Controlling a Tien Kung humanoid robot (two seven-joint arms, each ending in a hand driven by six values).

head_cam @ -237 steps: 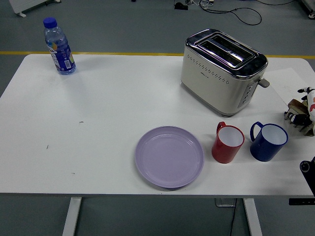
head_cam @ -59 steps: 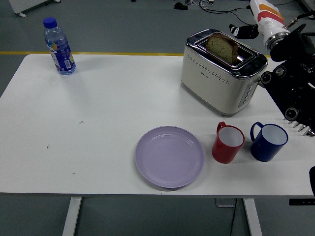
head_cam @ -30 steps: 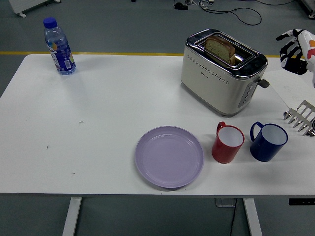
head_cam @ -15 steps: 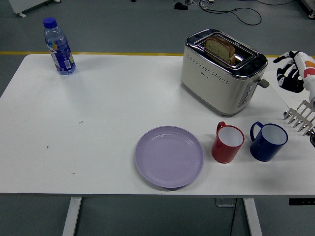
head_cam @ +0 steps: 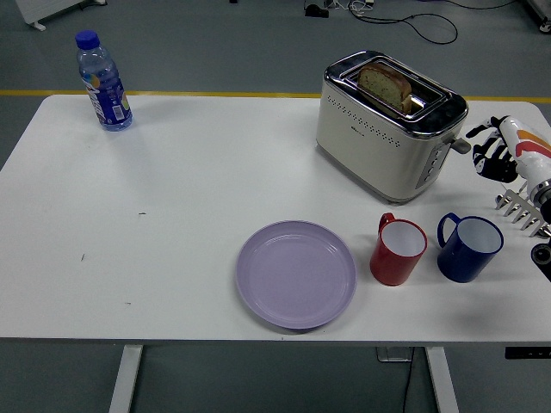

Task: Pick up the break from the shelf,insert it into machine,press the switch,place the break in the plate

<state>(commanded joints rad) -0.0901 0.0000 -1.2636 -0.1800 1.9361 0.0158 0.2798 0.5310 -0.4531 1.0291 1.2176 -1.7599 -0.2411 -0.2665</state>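
Head view of the white table (head_cam: 172, 215), with the toaster (head_cam: 389, 122) taken as the landmark. The toaster, cream-bodied with a chrome top, stands at the far right of the table, set at an angle. A slice of bread (head_cam: 387, 84) sits upright in the slot nearer the toaster's front side, its top edge and crust standing above the chrome rim; the second slot beside it shows no bread. The toaster's lever (head_cam: 460, 144) projects from its right end face, in the raised part of its slot. The right hand (head_cam: 493, 156), black-fingered with a white and orange wrist, hovers just to the right of the toaster's lever end; its fingers (head_cam: 479, 132) are loosely spread and hold nothing, with the tips close to the lever, though contact cannot be told from this angle. A slotted bread rack (head_cam: 521, 212) lies further right of the toaster, at the table's right edge, partly cut off by the frame. In front of the toaster stand a red mug (head_cam: 399, 250) and, to its right, a blue mug (head_cam: 467, 247), just beside each other and apart. A lilac plate (head_cam: 296, 274) lies in front and to the left of the toaster, near the table's front edge, with nothing on it. A capped water bottle (head_cam: 102, 82) with a blue label stands well to the left of the toaster, by the far left corner.
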